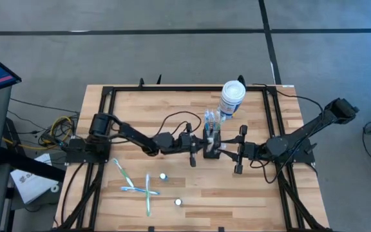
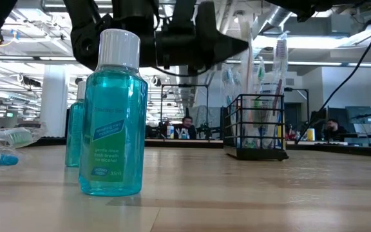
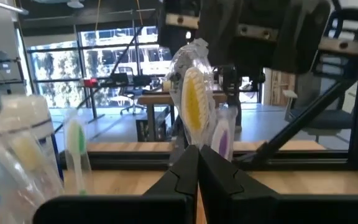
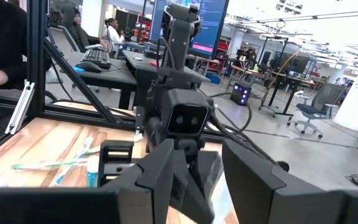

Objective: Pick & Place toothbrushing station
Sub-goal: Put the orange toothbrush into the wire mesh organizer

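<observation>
In the high view both arms meet at the middle of the table [image 1: 250,193]. The left gripper [image 1: 199,147] comes in from the left of the frame and the right gripper [image 1: 219,149] from the right; they face each other just beside the caddy [image 1: 211,134], which stands upright a little above centre with toothbrushes [image 1: 211,118] sticking out of its top. The white canister [image 1: 232,98] stands just beyond it, toward the upper right.

The left gripper's fingers [image 3: 185,174] are pressed fully together, and a wrapped toothbrush with a yellow head [image 3: 194,102] rises from between their tips. The right gripper's fingers [image 4: 160,171] stand apart, with the other arm's gripper and a clear wrapper between them; whether they grip anything cannot be told.

In the low view the caddy [image 2: 255,129] is a black wire frame on the table at centre right, holding several upright brushes, with dark gripper parts above and to its left. A teal mouthwash bottle [image 2: 113,116] fills the left foreground, with a second one [image 2: 76,132] behind it.

In the lower left part of the table, seen from above, lie loose toothbrushes [image 1: 137,188] and two small white-capped bottles [image 1: 163,175].
</observation>
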Controlling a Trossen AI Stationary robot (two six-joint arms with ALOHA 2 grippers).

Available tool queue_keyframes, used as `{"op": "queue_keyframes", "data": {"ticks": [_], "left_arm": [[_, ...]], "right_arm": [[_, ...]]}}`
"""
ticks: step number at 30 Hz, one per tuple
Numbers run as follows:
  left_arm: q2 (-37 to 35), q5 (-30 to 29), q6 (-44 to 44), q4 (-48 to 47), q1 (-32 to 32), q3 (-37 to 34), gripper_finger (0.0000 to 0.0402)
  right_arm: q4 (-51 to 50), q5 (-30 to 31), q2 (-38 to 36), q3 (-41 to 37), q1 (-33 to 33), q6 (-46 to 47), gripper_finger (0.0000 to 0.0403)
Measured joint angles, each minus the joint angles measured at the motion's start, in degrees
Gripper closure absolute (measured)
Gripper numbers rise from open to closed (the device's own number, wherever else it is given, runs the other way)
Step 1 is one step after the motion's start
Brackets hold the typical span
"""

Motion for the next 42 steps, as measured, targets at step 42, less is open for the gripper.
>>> {"op": "queue_keyframes", "data": {"ticks": [42], "left_arm": [[5.8,0.0,-2.8,2.0,0.5,0.0,0.0384]], "right_arm": [[-0.1,0.0,0.0,0.0,0.0,0.0,0.0275]]}}
